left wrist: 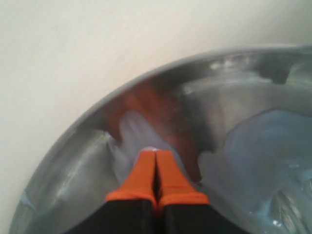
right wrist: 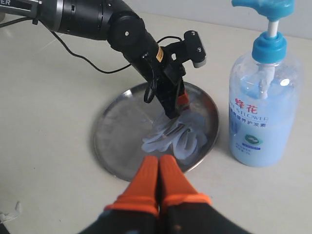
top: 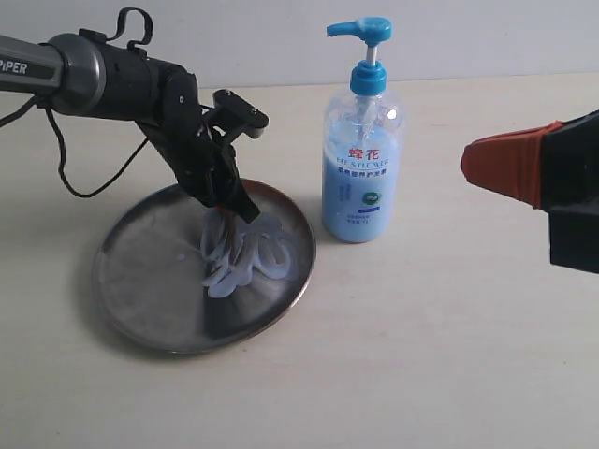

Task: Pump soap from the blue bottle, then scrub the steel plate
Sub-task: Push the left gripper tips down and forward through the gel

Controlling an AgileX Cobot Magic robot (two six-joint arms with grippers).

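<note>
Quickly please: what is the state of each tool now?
Left tool: closed, empty, tips in pale blue soap gel.
Right tool: closed, holding nothing.

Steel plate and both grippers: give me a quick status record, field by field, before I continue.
steel plate: flat on the table, soap on it
soap: pale squiggly smears on the half of the plate nearer the bottle
blue bottle: upright, just beside the plate's rim, pump head untouched
left gripper: shut, empty, tips down in the soap
right gripper: shut, empty, held off to the bottle's far side, clear of bottle and plate
stage: soap dispensed, scrubbing under way
</note>
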